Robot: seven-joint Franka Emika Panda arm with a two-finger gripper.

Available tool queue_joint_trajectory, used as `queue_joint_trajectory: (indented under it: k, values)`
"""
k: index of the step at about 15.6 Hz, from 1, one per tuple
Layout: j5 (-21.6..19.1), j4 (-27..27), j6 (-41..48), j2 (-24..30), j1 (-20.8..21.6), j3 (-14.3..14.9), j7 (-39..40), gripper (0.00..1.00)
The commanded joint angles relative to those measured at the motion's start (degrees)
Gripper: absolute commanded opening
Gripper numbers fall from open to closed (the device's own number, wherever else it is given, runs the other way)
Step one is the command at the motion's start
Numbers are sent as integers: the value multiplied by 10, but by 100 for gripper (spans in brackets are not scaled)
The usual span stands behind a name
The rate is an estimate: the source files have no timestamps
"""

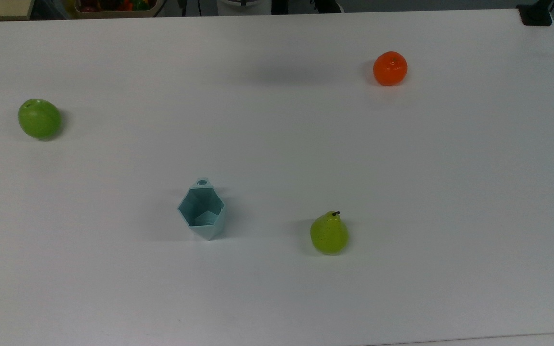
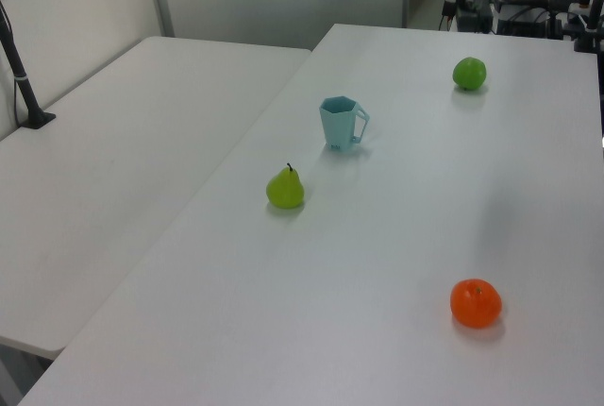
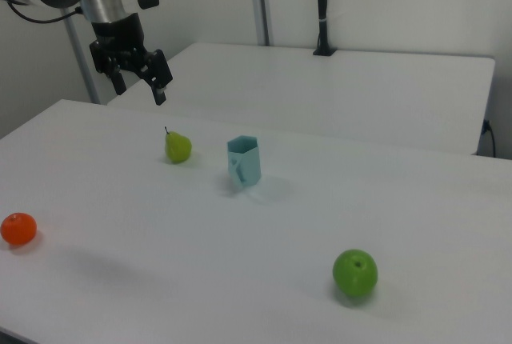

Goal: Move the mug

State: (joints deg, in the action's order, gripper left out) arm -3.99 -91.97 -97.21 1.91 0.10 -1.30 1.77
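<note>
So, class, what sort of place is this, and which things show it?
Probably a robotics lab: a robot arm's tool hangs above a plain white table where a mug and toy fruit, such as a pear, lie spaced apart.
</note>
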Motion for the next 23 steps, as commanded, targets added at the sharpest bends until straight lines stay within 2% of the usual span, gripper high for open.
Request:
queue_joint_trajectory:
  k: [1, 23]
  values:
    - [7, -22, -16, 14, 9, 7, 6, 100]
    - [3, -17, -18, -1, 7, 8, 11, 100]
